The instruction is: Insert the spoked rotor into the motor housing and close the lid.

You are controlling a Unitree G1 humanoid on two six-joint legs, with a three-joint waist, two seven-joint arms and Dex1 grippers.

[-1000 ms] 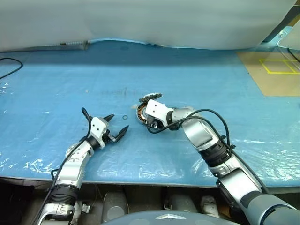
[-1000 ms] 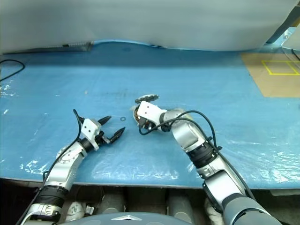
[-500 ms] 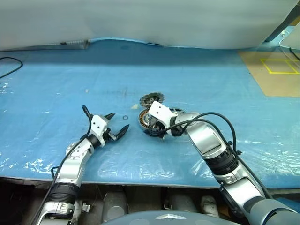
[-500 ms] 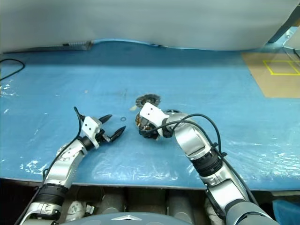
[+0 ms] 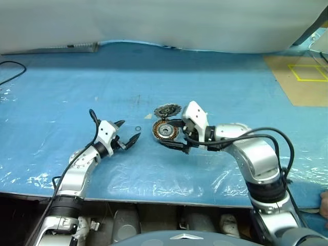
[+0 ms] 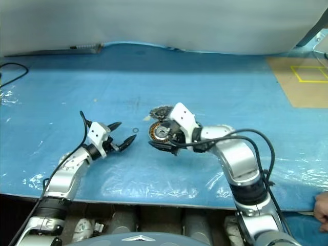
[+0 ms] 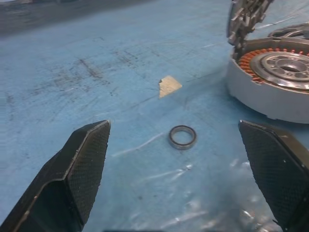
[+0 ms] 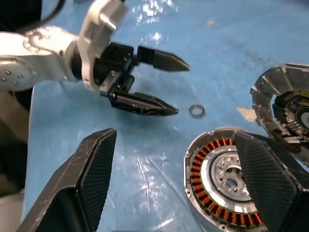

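Observation:
The motor housing (image 5: 165,131) lies flat on the blue table cover, its copper windings and silver centre facing up. The ribbed lid (image 5: 166,109) stands tilted on the housing's far edge. Past the housing in the left wrist view, a thin grey rim (image 7: 291,30) peeks out, apparently the spoked rotor. My right gripper (image 8: 174,136) hovers open just above the housing (image 8: 227,186), one finger on each side and touching nothing. My left gripper (image 5: 130,130) stands open to the housing's left, empty, with a tiny washer ring (image 7: 182,137) on the cover ahead of it.
A small tan scrap (image 7: 170,85) lies beyond the ring. A tan board with yellow tape (image 5: 302,77) sits at the far right and a black cable (image 5: 10,69) at the far left. A person's hand (image 6: 321,205) shows at the table's front right corner.
My right gripper has let go of the housing, opened wide, and risen back towards the right. The housing, tilted on edge before, now lies flat. The left arm has barely moved.

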